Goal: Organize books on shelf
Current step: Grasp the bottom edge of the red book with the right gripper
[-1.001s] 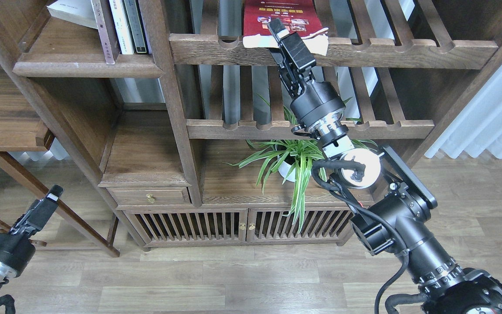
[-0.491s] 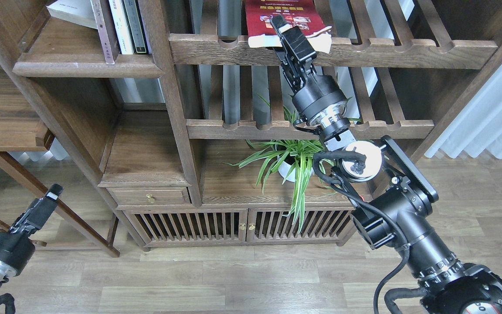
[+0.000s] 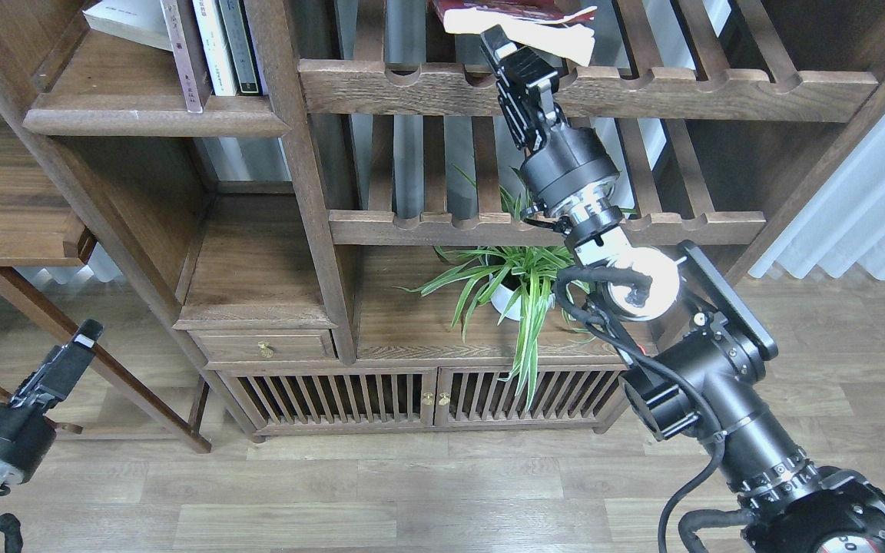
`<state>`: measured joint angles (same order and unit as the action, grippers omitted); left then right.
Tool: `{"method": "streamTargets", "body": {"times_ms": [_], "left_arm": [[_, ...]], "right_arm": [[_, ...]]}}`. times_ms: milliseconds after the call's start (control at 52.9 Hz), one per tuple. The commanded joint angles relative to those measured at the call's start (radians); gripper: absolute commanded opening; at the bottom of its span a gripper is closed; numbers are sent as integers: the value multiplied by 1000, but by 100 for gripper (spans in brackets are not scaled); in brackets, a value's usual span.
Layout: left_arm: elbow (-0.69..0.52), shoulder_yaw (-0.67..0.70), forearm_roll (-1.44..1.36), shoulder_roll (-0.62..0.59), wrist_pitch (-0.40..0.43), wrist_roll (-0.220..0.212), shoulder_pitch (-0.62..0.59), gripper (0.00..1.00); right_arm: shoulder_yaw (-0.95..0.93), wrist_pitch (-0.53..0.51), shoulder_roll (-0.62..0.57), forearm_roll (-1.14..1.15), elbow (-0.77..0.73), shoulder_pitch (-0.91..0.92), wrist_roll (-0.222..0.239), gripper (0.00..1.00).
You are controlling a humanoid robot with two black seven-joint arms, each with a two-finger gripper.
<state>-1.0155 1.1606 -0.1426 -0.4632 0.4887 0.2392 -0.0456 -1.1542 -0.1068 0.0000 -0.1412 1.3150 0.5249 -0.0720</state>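
Bookcase in walnut, right arm raised to the red book at the top slatted rack.

Left gripper [image 3: 77,346] low at left over the plank floor [image 3: 412,491], apart from everything; fingers read as pressed together, nothing held. Solid shelf [image 3: 154,119] upper left carries upright books [image 3: 216,42] beside a leaning white one. Potted spider plant [image 3: 515,288] on the cabinet top, centre. Right gripper [image 3: 508,54] reaches up to the red book [image 3: 519,17], whose pale page edge shows tilted above the notched front rail [image 3: 588,88]; fingers close under that edge, grip itself not clear. Curtain [image 3: 865,207] far right.
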Motion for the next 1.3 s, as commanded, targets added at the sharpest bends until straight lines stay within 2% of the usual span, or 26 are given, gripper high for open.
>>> {"method": "streamTargets", "body": {"times_ms": [0, 57, 94, 132, 283, 491, 718, 945, 982, 1152, 1285], "left_arm": [[0, 1, 0, 1, 0, 0, 0, 99], [0, 1, 0, 1, 0, 0, -2, 99], [0, 1, 0, 1, 0, 0, -3, 99], [0, 1, 0, 1, 0, 0, -3, 99], [0, -2, 0, 3, 0, 0, -3, 99], [0, 2, 0, 1, 0, 0, -3, 99], [2, 5, 0, 3, 0, 0, -2, 99], [2, 5, 0, 1, 0, 0, -2, 99], [2, 5, 0, 1, 0, 0, 0, 99], [2, 1, 0, 3, 0, -1, -2, 99], [0, -1, 0, 3, 0, -1, -2, 99]], "right_arm": [[1, -5, 0, 0, 16, -2, -2, 7], [-2, -2, 0, 0, 27, 1, -2, 17], [2, 7, 0, 2, 36, 9, -2, 31], [2, 9, 0, 3, 40, 10, 0, 39], [2, 9, 0, 8, 41, 12, 0, 51], [5, 10, 0, 9, 78, -9, 0, 58], [119, 9, 0, 9, 259, -127, 5, 62], [174, 25, 0, 32, 262, -246, 5, 64], [171, 30, 0, 41, 259, -253, 5, 66], [160, 48, 0, 74, 202, -244, 3, 87], [152, 50, 0, 75, 184, -212, 1, 88]]}}
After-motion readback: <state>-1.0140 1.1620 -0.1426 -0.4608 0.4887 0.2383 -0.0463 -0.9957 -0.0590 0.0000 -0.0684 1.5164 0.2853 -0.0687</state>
